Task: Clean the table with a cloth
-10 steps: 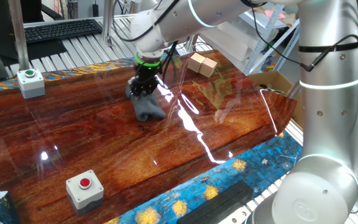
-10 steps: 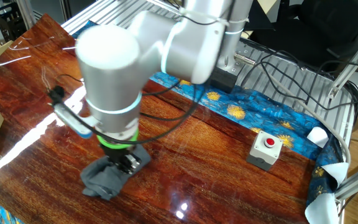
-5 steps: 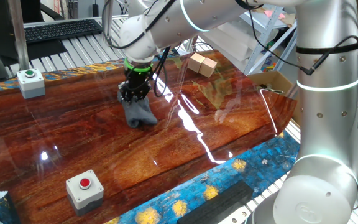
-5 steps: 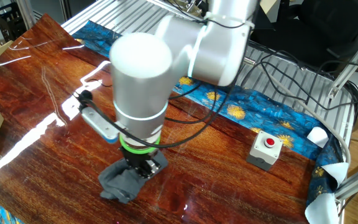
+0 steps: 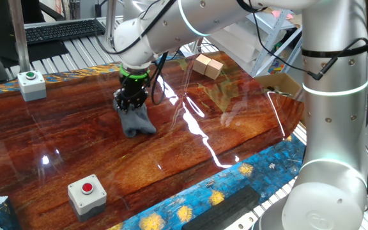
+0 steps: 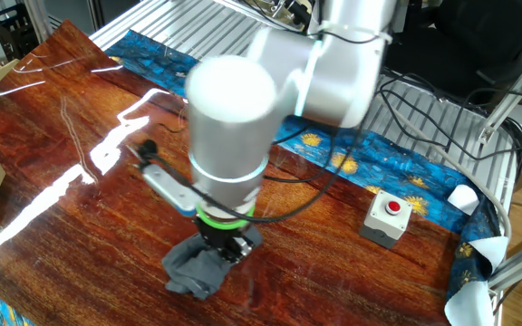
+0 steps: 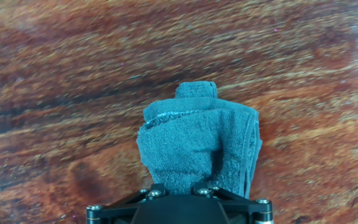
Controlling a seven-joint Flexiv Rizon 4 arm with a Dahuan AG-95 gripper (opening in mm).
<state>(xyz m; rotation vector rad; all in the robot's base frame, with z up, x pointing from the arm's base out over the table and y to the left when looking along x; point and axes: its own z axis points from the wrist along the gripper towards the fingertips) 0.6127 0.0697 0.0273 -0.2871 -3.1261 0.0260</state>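
Note:
The cloth (image 5: 137,121) is a folded grey-blue rag pressed flat on the glossy reddish-brown table (image 5: 190,153). My gripper (image 5: 131,106) stands upright over it and is shut on the cloth's far end. In the other fixed view the gripper (image 6: 225,247) pins the cloth (image 6: 194,271) to the table (image 6: 53,199). In the hand view the cloth (image 7: 197,146) spreads ahead of the gripper (image 7: 179,190) over the table (image 7: 55,93); the fingertips are hidden in the fabric.
Two tan wooden blocks (image 5: 207,65) lie at the far side. A grey box with a green button (image 5: 31,84) stands far left. A box with a red button (image 5: 87,191) stands near the front edge, also in the other fixed view (image 6: 389,215).
My gripper has slid the cloth along the table, leftwards in one fixed view and rightwards toward the near edge in the other. The grip has not changed.

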